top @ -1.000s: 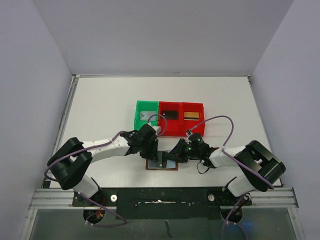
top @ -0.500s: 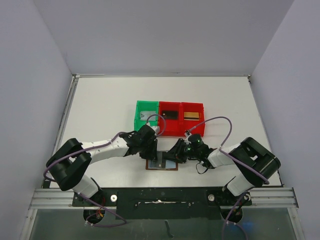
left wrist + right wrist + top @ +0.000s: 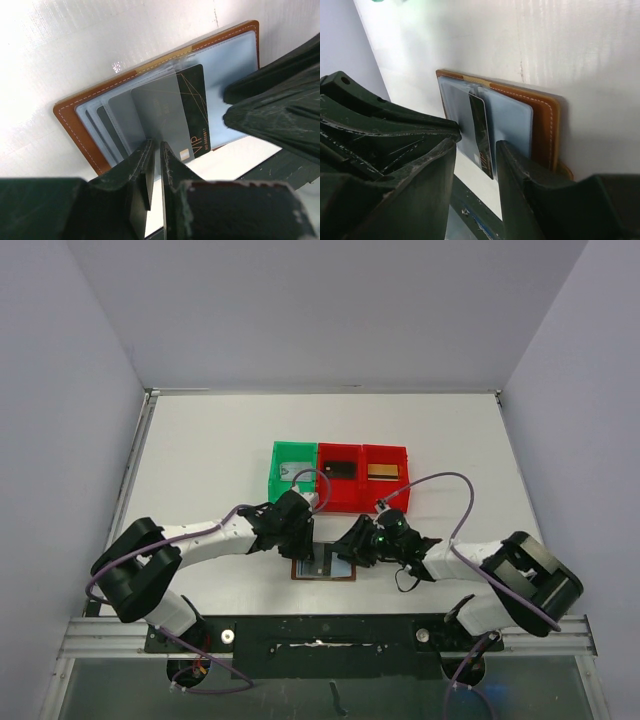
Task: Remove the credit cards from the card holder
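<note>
Left gripper [image 3: 155, 161] was shut at the black card's clear sleeve. Right gripper [image 3: 476, 145] stood with jaws apart over the card holder [image 3: 545, 120]

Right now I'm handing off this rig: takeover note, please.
Left claw: nearly shut, tips at the sleeve edge; grip unclear.
Right claw: open, straddling the VIP card.
Card holder: open between the claws, VIP card partly out of its sleeve.
Done: silver card in green bin, black card and gold card in red bins.
Left: pull the VIP card free.
</note>
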You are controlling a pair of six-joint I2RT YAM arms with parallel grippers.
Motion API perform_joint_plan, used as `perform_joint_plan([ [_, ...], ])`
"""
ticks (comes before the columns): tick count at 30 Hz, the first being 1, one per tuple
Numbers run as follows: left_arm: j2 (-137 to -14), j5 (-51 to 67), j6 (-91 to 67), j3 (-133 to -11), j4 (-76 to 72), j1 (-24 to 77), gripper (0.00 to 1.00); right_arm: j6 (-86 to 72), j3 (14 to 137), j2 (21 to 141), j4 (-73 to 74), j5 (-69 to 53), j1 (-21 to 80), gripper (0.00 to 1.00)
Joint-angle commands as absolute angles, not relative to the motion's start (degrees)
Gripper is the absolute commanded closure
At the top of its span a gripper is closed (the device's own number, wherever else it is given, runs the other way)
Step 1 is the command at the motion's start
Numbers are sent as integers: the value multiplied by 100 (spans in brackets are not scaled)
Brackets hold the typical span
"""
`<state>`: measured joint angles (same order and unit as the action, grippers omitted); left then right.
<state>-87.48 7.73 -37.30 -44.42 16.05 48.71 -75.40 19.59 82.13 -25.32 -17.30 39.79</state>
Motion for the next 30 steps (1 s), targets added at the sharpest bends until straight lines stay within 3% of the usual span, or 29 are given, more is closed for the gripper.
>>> perform_joint_plan([
  [1,-8707,590,-3700,-4297,1873,4896,90,-7227,2164,7489,-1229,-965,3990,60],
  [6,-8727,588,-3683,-4344,1885,4896,90,-6985,2462,6781,59,-391,3977,55],
  [12,-8754,597,-3663,-4360,1870,4898,90,-6901,2489,6377,-254,-653,4034,50],
  [30,-8737,615,-3669,-4312,1857,4903,91,-7723,2241,8411,-2280,-1182,4482,55],
])
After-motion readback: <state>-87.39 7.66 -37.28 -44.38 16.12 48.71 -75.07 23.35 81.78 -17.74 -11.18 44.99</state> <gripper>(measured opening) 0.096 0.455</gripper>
